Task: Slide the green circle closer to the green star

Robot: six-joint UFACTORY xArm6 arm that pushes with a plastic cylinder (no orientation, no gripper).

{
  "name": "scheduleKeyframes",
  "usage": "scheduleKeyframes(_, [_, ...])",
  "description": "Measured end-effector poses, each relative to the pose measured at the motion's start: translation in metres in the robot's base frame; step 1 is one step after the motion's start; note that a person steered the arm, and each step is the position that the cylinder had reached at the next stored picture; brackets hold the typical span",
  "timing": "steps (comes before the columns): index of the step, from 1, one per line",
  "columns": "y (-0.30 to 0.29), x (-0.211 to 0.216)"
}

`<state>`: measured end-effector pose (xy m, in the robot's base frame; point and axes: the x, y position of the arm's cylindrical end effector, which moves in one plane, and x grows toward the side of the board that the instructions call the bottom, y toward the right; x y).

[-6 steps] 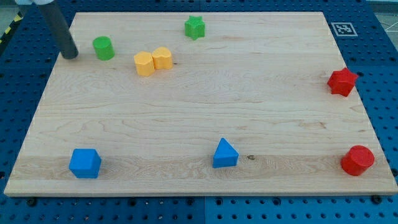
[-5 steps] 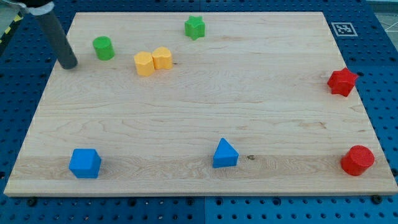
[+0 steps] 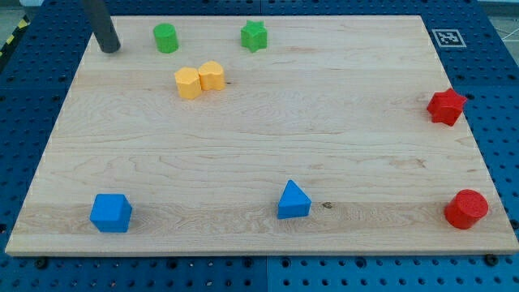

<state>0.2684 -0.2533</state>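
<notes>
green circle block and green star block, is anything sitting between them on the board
No. In the camera view only bare wood separates the green circle block from the green star block.

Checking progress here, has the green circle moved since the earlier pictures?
Yes. The green circle went toward the view's top right, now level with the green star and nearer it; the yellow blocks stayed put.
</notes>
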Motion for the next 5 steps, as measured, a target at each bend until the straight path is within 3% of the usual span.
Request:
scheduleKeyframes(2, [0.138, -0.003])
scheduleKeyframes(3, [0.168, -0.003])
scheduleKeyframes(5, [0.112, -0.027])
